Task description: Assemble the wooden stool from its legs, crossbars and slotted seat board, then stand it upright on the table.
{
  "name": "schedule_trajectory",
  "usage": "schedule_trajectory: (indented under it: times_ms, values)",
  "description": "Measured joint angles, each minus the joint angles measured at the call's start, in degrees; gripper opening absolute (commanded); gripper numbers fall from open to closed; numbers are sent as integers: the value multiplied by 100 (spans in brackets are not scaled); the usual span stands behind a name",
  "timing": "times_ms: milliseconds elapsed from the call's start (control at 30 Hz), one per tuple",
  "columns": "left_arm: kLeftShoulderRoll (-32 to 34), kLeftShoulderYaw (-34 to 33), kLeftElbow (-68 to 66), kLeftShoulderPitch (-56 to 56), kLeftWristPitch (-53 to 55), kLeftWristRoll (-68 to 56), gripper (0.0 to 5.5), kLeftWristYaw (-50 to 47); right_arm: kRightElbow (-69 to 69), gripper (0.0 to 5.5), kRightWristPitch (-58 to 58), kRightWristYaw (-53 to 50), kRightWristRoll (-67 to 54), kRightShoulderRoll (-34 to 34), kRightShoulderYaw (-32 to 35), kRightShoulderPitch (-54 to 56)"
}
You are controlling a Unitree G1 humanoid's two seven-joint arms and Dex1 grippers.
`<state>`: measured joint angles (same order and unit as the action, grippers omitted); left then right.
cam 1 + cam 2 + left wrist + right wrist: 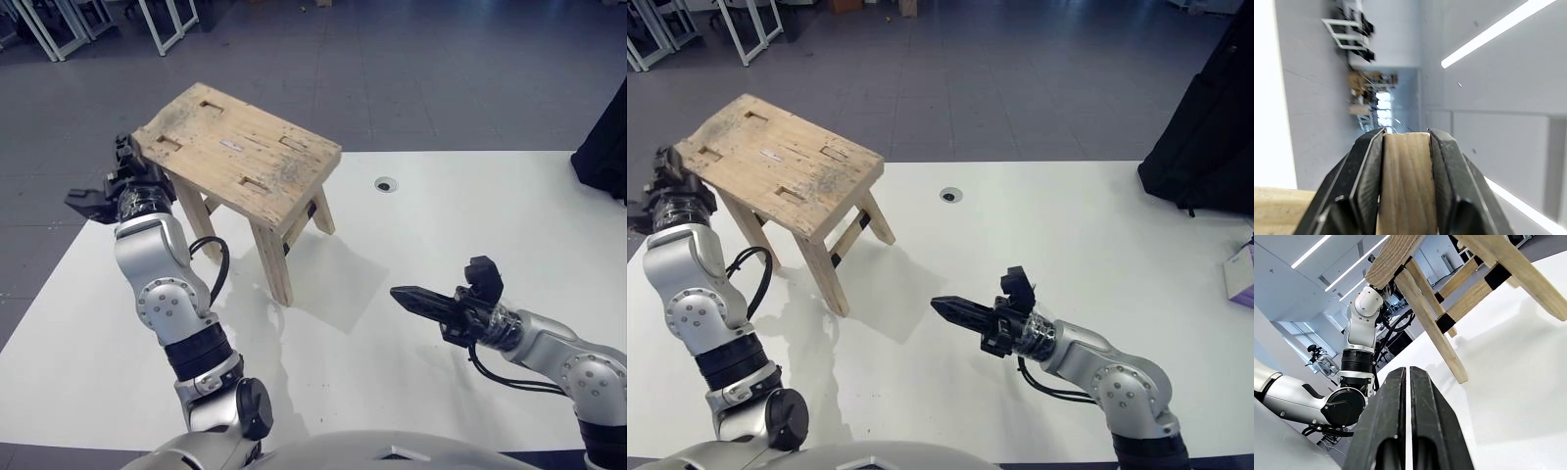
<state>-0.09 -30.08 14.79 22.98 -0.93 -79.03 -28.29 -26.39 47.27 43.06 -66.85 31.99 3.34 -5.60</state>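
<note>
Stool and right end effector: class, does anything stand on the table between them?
Nothing visible does: only bare table lies between the right end effector and the nearest leg of the stool.

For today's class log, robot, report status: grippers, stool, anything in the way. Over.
Left gripper jaws shut on stool seat edge. Right gripper shut, empty, over table. Stool assembled, legs on table.

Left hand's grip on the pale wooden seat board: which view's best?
Left wrist view: close up, left hand clamped on the pale wooden seat board. Eye views show it at the board's corner, contact unclear. Right wrist view: its arm, far off.
</note>
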Motion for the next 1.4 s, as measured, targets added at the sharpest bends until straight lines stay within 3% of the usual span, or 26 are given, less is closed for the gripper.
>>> schedule_trajectory:
  times_ms: [133,267,400,500,567,700,867,1033,1200,1400]
  values:
    - [-174,55,99,-119,-152,465,130,-178,65,12,-20,97,152,-5,-8,-4]
    - [-477,511,330,-310,-41,795,130,-331,66,12,-19,104,200,-47,-53,-31]
    - [-528,1039,508,-649,502,1119,225,-284,70,67,-20,102,258,-107,-90,-124]
    - [-495,1080,600,-731,669,1189,271,-247,70,119,-21,96,330,-190,-135,-185]
    - [-434,1098,661,-794,806,1185,309,-245,62,124,-25,88,430,-188,-196,-208]
    - [-31,1359,825,-1050,1583,1075,309,44,-54,124,-25,196,593,-168,-370,-331]
    - [572,2389,1118,-1477,2583,1156,309,1420,-141,124,-294,337,994,-185,-551,-435]
    - [1235,3006,1664,-1846,2613,1229,309,2986,-27,124,-660,363,1560,-232,-691,-444]
    - [1891,3189,1535,-2344,3181,1589,309,3350,124,124,-1118,136,2407,-204,-761,-424]
    - [1922,3114,1200,-2554,3468,1870,309,3439,164,124,-1074,-270,2395,-292,-438,-22]
